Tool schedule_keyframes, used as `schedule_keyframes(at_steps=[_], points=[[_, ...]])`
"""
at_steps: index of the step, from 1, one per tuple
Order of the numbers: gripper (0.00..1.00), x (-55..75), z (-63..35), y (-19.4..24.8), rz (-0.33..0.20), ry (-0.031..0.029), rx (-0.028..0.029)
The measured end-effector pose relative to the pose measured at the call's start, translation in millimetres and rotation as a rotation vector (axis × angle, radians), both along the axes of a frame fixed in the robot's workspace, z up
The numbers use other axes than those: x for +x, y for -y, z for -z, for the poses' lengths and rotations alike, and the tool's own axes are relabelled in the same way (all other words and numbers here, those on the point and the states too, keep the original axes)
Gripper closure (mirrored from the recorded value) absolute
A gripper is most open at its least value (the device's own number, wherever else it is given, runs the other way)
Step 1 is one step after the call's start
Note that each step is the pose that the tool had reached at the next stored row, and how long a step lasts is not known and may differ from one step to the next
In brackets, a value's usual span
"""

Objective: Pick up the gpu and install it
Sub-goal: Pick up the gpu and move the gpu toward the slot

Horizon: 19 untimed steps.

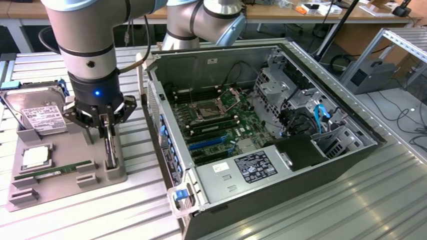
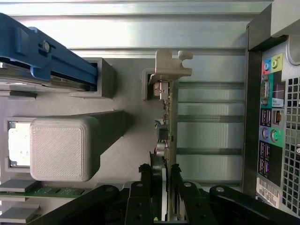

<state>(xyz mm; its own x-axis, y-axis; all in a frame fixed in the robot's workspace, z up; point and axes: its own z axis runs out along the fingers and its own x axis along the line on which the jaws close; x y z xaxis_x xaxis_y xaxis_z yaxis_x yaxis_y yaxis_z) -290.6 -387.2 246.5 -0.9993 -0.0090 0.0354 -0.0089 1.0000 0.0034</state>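
The gpu (image 1: pixel 111 152) stands on edge in a slot of the grey holder tray (image 1: pixel 130 175), at the exterior view's left. In the wrist view the gpu (image 2: pixel 167 122) shows edge-on, a thin green board with its metal bracket end resting in the holder's slot. My gripper (image 1: pixel 107 134) comes straight down over it, and the gripper (image 2: pixel 161 172) has its black fingers (image 2: pixel 145 176) pressed on both faces of the card. The open computer case (image 1: pixel 267 125) lies beside the tray, its motherboard (image 1: pixel 220 125) exposed.
On the same tray are a silver hard drive (image 1: pixel 40 117) in a blue frame (image 2: pixel 51 56), a CPU (image 1: pixel 37 157) and a RAM stick (image 1: pixel 53 172). The case's rear port panel (image 2: pixel 272 131) faces the tray. A raised grey block (image 2: pixel 63 147) stands close to the card.
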Motion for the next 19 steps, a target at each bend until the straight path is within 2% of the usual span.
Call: schedule_keyframes(at_steps=[9,19], points=[[0.73,0.0,-6.1,0.0,0.000,-0.0001,0.0033],[0.73,0.0,-14.1,0.0,0.000,0.0000,0.0142]])
